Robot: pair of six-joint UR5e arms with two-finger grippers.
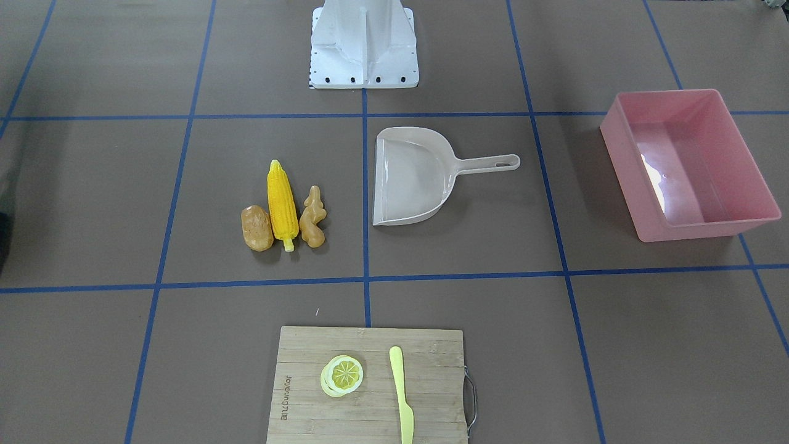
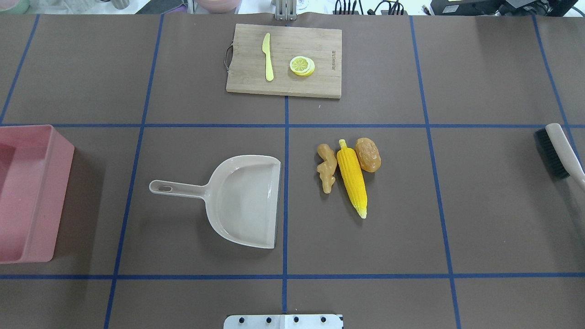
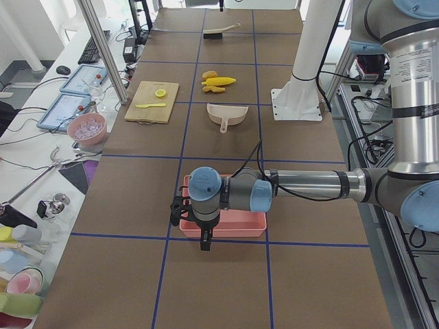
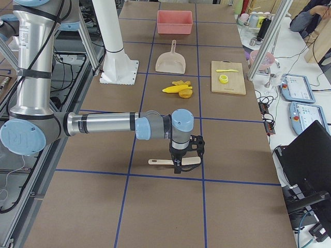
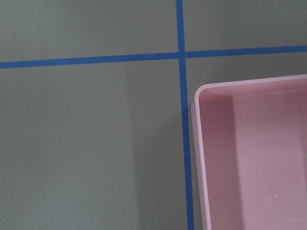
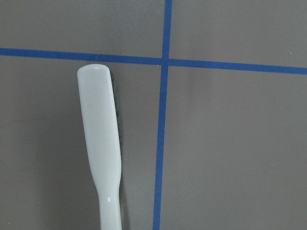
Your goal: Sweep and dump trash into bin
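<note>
The trash lies together on the table: a yellow corn cob [image 2: 352,177], a brown potato [image 2: 368,154] and a tan ginger root [image 2: 326,167]. The pink bin [image 2: 18,192] stands at the table's left end. My left gripper [image 3: 205,241] hangs over the bin's outer edge; the left wrist view shows only the bin's corner [image 5: 201,143]. My right gripper [image 4: 177,166] hangs over a white brush [image 4: 160,161] at the right end; the right wrist view shows its handle [image 6: 100,143]. I cannot tell whether either gripper is open or shut.
A beige dustpan [image 2: 242,201] lies between bin and trash, its mouth toward the trash. A wooden cutting board [image 2: 315,84] at the far edge holds a lemon slice [image 2: 302,65] and a pale yellow knife [image 2: 268,57]. The robot's white base [image 1: 363,43] stands mid-table.
</note>
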